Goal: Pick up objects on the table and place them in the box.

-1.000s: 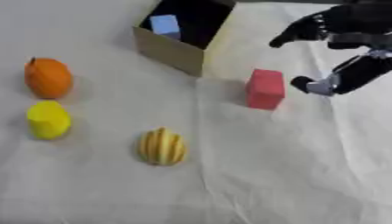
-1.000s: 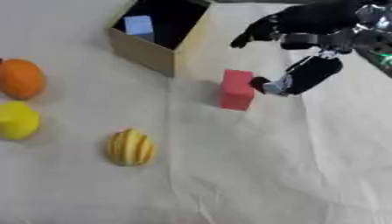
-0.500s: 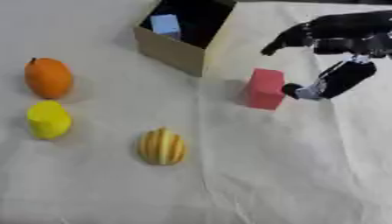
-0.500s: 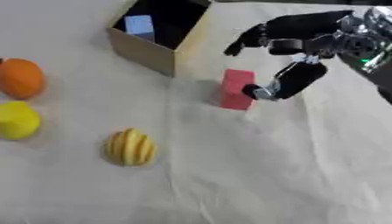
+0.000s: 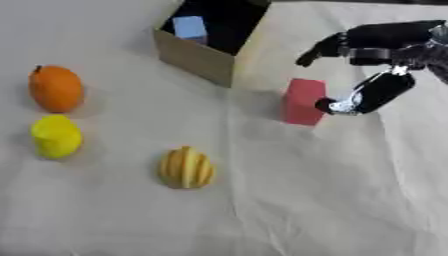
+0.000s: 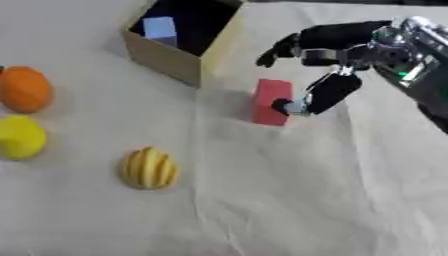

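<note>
The table (image 5: 332, 200) wears a matt, cream cloth with faint creases, and the box (image 5: 197, 59) looks like plain brown cardboard with a dark inside. The red block (image 5: 303, 101) is matt and smooth; the right hand (image 6: 325, 45) is black with glints of silver metal. The orange fruit (image 5: 56, 89) has a soft sheen.

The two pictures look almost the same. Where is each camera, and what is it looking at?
Left eye view: sits in the robot's head, looking down at the table; the right hand comes in from the upper right.
Right eye view: sits just beside it, looking down the same way; more of that arm shows.
Both share the red block, the box, the blue block inside, the orange fruit, the yellow object and the ribbed yellow-brown bread roll.
</note>
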